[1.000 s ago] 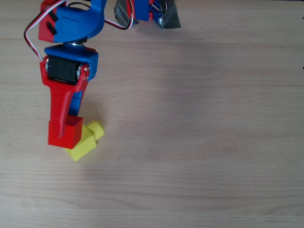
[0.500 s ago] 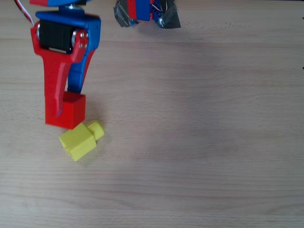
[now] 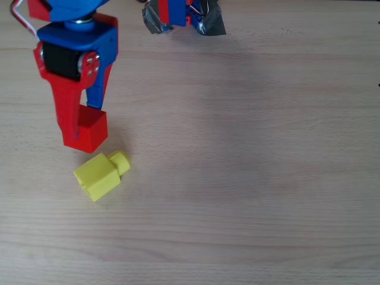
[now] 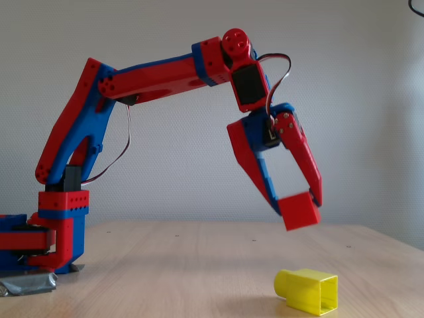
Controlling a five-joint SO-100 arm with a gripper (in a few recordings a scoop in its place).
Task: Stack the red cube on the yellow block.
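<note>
My gripper (image 3: pixel 88 127) (image 4: pixel 296 209) is shut on the red cube (image 3: pixel 90 130) (image 4: pixel 299 212) and holds it in the air, tilted. The yellow block (image 3: pixel 98 177) (image 4: pixel 307 291) lies on the wooden table (image 3: pixel 249 178), its short round stud (image 3: pixel 120 162) pointing up and right in the overhead view. In the overhead view the cube hangs just above and slightly left of the block, not over it. In the fixed view the cube is clearly above the block with open air between them, and the block's hollow end faces the camera.
The arm's base (image 4: pixel 53 232) is taped down at the far edge of the table (image 3: pixel 181 18). Bare wood spreads across the middle and right of the overhead view.
The gripper with the red cube has risen and pulled back toward the base. A second ago the cube overlapped the yellow block; now it is clear of it. The block has not moved.
</note>
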